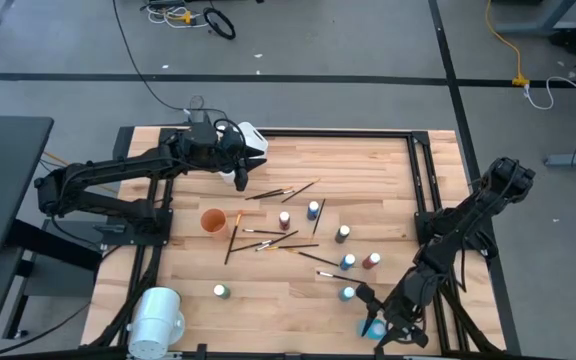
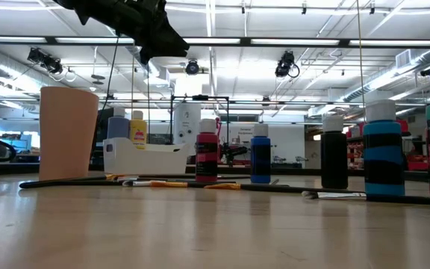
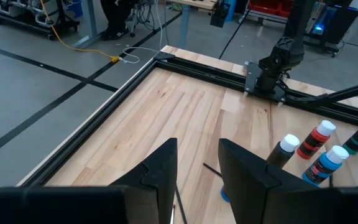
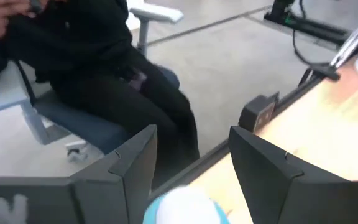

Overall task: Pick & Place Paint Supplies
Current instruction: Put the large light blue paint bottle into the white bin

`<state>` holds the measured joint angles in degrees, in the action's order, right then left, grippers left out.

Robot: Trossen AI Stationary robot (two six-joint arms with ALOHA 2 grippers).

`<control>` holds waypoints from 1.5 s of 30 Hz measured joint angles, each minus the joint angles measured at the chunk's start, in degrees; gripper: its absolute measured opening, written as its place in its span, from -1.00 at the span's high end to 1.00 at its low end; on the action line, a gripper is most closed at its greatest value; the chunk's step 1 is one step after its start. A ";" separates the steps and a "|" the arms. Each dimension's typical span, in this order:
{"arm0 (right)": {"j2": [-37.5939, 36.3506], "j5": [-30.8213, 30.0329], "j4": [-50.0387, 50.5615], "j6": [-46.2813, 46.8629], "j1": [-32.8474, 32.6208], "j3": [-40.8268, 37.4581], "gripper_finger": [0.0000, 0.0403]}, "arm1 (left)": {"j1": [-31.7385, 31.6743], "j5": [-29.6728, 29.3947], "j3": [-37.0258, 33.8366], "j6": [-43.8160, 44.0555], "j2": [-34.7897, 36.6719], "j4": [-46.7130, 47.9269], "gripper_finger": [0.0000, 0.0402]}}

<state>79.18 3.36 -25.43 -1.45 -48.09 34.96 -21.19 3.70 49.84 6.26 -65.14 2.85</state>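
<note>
At the table's near right edge a teal paint bottle (image 1: 372, 327) stands between the spread fingers of the right gripper (image 1: 373, 322), its white cap (image 4: 182, 208) showing between them, not clamped. Other bottles (image 1: 347, 262) and brushes (image 1: 268, 240) lie scattered mid-table. Far left, the left gripper (image 1: 240, 172) hangs by the white tub (image 1: 251, 137), jaws partly apart, empty.

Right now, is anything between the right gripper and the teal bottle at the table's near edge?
Nothing visible is. The right gripper hangs directly over the teal bottle, jaws open to either side of its white cap, with no brush or other bottle between them. The left gripper waits by the white tub.
</note>
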 joint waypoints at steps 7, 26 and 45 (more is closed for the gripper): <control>1.15 -0.39 0.76 -0.16 -0.49 0.00 0.00 | 0.00 0.00 0.00 0.00 0.01 0.02 0.38; 1.33 0.77 0.52 -0.08 -0.40 0.02 0.43 | 0.00 -0.02 0.00 0.00 0.00 0.00 0.38; 1.28 -2.25 -12.85 1.23 1.83 0.03 0.66 | 0.00 -7.57 -0.02 -1.14 0.00 -7.68 0.38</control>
<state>80.46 1.11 -38.28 -0.22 -46.26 34.99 -21.19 -3.86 49.82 5.13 -65.14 -4.83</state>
